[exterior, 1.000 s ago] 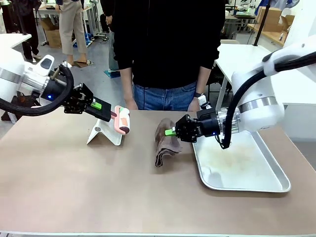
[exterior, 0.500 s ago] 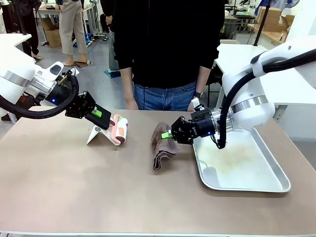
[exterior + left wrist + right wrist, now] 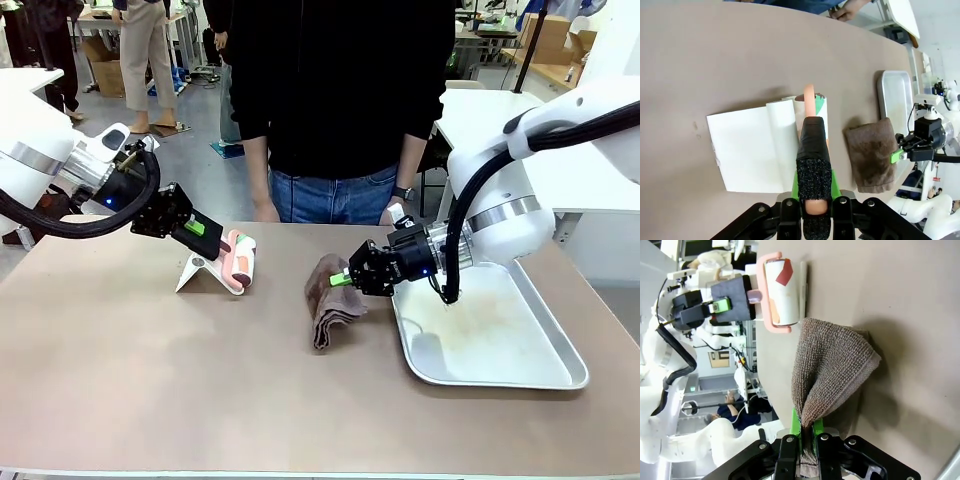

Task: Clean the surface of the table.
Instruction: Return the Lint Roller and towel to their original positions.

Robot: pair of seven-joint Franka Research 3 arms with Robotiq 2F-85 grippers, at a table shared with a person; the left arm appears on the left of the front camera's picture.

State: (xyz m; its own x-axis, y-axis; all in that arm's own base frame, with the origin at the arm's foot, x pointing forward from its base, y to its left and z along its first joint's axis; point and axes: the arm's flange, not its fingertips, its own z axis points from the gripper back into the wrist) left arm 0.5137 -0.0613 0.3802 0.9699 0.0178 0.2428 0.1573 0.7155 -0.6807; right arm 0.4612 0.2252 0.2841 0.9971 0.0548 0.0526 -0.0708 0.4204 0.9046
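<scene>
Cloth (image 3: 332, 303) is what your right gripper (image 3: 343, 277) is clenched on, pinching its upper edge so the brown fabric hangs down and drags on the desk (image 3: 200, 390) just left of the metal tray (image 3: 500, 345). Your left gripper (image 3: 222, 243) is clenched too, grasping the pink handle of a lint roller (image 3: 240, 262) whose roll sits over a folded white sheet (image 3: 205, 275) toward the far left of the desk. What the next move turns on, as you should judge it, is that the bare tan surface lies mostly near and left of the cloth, with the tray blocking the right, so the wiping stroke belongs to your right arm, sweeping away from the tray. The cloth's long axis runs from far to near. In the right wrist view you see the cloth (image 3: 832, 375) fan out from the fingers (image 3: 796, 426) in a tent and the roller (image 3: 780, 292) just beyond it; the left wrist view shows instead that roller and cloth (image 3: 871, 160) lie apart, side by side, with the white sheet (image 3: 747, 150) folded like a tent.
</scene>
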